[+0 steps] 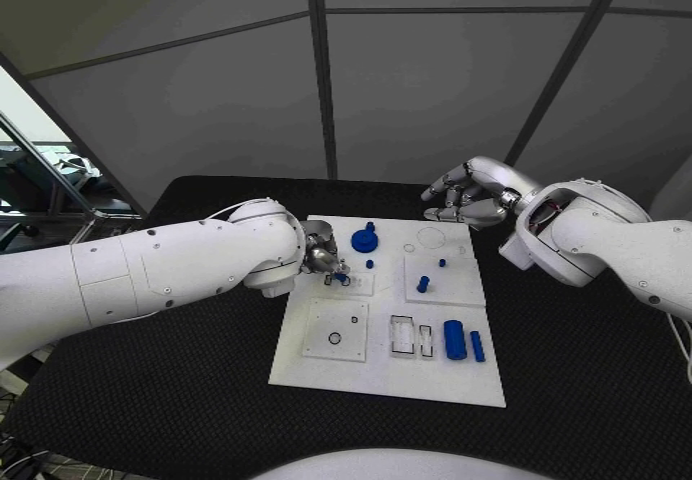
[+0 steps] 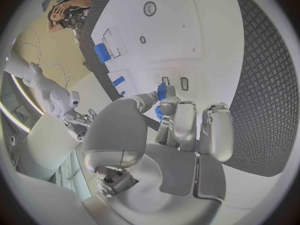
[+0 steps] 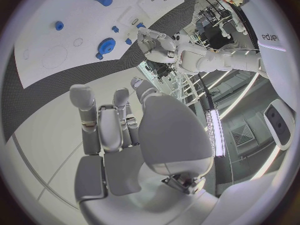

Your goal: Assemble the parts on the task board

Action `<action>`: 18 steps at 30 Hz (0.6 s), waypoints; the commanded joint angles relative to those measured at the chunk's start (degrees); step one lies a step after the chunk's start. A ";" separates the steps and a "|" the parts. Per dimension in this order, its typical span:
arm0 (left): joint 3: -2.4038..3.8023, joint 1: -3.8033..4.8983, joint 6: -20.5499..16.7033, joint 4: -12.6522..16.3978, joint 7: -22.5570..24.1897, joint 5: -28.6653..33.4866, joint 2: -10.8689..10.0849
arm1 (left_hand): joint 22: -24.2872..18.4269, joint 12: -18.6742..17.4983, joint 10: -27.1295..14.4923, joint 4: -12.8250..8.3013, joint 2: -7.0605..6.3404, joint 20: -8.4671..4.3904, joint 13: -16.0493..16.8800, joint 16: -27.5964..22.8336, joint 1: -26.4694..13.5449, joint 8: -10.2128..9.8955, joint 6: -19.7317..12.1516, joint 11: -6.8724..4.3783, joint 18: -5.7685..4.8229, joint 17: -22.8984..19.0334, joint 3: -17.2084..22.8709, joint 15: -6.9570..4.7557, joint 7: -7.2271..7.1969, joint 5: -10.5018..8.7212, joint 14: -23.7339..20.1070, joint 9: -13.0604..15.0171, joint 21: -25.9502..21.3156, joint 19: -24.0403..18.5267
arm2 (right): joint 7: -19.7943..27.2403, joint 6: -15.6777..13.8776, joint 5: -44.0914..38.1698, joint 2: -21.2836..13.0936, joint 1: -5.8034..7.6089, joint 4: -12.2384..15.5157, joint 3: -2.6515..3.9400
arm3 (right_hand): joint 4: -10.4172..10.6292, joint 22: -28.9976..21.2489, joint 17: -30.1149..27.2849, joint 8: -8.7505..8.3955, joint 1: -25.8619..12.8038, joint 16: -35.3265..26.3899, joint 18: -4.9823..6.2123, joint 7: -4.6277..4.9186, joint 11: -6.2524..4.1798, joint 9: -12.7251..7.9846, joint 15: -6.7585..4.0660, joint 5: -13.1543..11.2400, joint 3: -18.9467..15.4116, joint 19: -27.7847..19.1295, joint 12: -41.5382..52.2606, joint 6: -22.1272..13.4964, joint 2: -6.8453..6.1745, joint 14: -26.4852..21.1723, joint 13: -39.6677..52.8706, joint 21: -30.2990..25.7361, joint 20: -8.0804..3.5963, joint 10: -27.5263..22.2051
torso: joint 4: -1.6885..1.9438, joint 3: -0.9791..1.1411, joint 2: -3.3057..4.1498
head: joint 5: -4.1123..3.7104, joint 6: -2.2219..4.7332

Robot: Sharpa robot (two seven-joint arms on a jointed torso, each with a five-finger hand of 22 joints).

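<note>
On the task board (image 1: 387, 385), the left hand (image 1: 320, 260) pinches a small blue part (image 2: 161, 91) at the board's left-middle plate — just below the blue gear (image 1: 365, 240). The right hand (image 1: 473, 195) hovers beyond the board's far edge, fingers curled, holding nothing.

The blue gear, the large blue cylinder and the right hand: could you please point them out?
blue gear (image 1: 365, 240), head view, its toothed disc.
large blue cylinder (image 1: 454, 340), head view, mid-body.
right hand (image 1: 473, 195), head view, back of hand.

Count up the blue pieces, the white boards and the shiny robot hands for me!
Blue parts: 7, counting the one pinched by the left hand
White task board: 1
Silver hands: 2, the left hand and the right hand
Total: 10
</note>
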 commanded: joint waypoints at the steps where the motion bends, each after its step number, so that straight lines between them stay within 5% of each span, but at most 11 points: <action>1: 0.01 -0.81 -6.98 1.09 -0.36 -3.51 -0.49 | 4.19 0.25 0.52 -9.56 -0.23 0.02 -0.21 -0.26 -1.00 0.78 -0.31 -0.40 -0.46 0.07 10.85 -0.38 -0.29 0.10 0.70 0.70 0.38 0.60 | 0.11 0.24 -0.92 -0.09 0.14 0.02 0.06 | 0.33 0.10 0.08 0.35 -0.35 -0.02 0.05 -0.13 -0.04 -0.06 -0.37 -0.36 -0.13 -0.12 -0.19 -0.08 -0.31 1.49 -0.05 -0.21 -0.02 -0.23 | -0.01 -0.03 0.07 | -0.10 -0.11; 8: 0.02 -2.10 -11.16 2.22 0.03 -5.75 -0.95 | 5.12 1.30 0.99 -10.04 -0.71 -0.14 0.39 -0.30 -2.20 1.99 -0.70 -0.57 -0.66 0.08 12.82 -0.53 -0.46 0.16 0.71 1.77 0.94 1.17 | 0.07 0.42 -1.42 -0.18 0.14 0.09 0.06 | 0.37 0.13 0.09 0.40 -0.38 -0.03 0.05 -0.15 -0.05 -0.04 -0.37 -0.40 -0.13 -0.09 -0.24 -0.03 -0.30 1.50 -0.14 -0.20 -0.02 -0.23 | -0.10 0.04 0.08 | -0.05 -0.07; 18: 0.02 -2.57 -10.90 2.94 -0.12 -6.82 -0.69 | 5.33 1.46 1.04 -10.16 -0.70 -0.18 0.41 -0.32 -2.40 2.29 -0.84 -0.59 -0.71 0.07 13.32 -0.57 -0.48 0.16 0.70 2.02 1.07 1.31 | -0.37 1.46 -3.80 -0.13 0.14 0.25 0.05 | 0.41 0.22 0.07 0.48 -0.37 -0.06 0.03 -0.18 -0.08 -0.02 -0.39 -0.44 -0.11 -0.03 -0.25 0.09 -0.29 1.51 -0.22 -0.15 -0.03 -0.16 | -0.12 0.03 0.16 | -0.13 -0.27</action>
